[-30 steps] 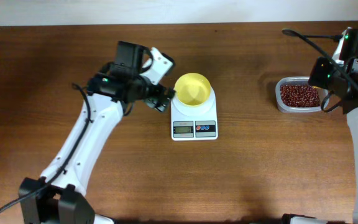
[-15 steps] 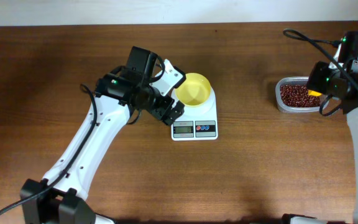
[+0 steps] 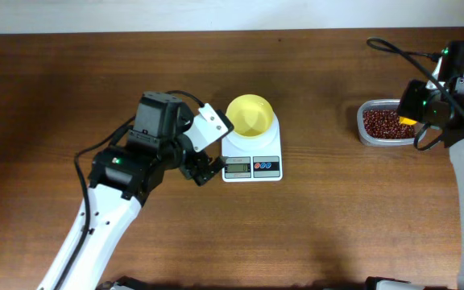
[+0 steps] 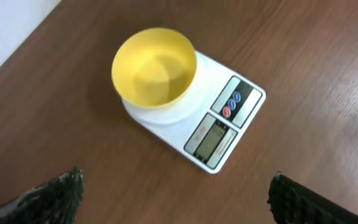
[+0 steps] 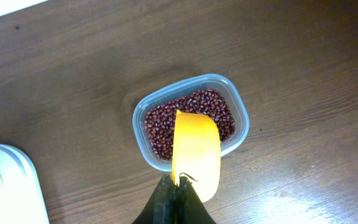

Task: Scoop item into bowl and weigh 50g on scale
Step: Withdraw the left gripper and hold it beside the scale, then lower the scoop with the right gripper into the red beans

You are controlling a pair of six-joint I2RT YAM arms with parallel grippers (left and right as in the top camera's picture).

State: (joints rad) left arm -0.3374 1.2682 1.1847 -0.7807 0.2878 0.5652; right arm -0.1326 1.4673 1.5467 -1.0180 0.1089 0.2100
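On the desk point(image 3: 329, 217), the left gripper point(image 3: 214, 150) hangs with its jaws wide apart just left of the scale point(image 3: 251, 157), holding nothing. The bowl point(image 3: 250, 115) sits on the scale's platform behind the display and buttons. Well apart to the right, the beans point(image 3: 388, 123) lie in a clear tub point(image 3: 366, 137). The right gripper point(image 5: 178, 199) is clamped on the handle of a scoop point(image 5: 196, 152), which hangs over the tub and hides part of the beans from the wrist view. From overhead, the right arm covers the tub's right edge, and a black cable point(image 3: 397, 47) loops behind it.
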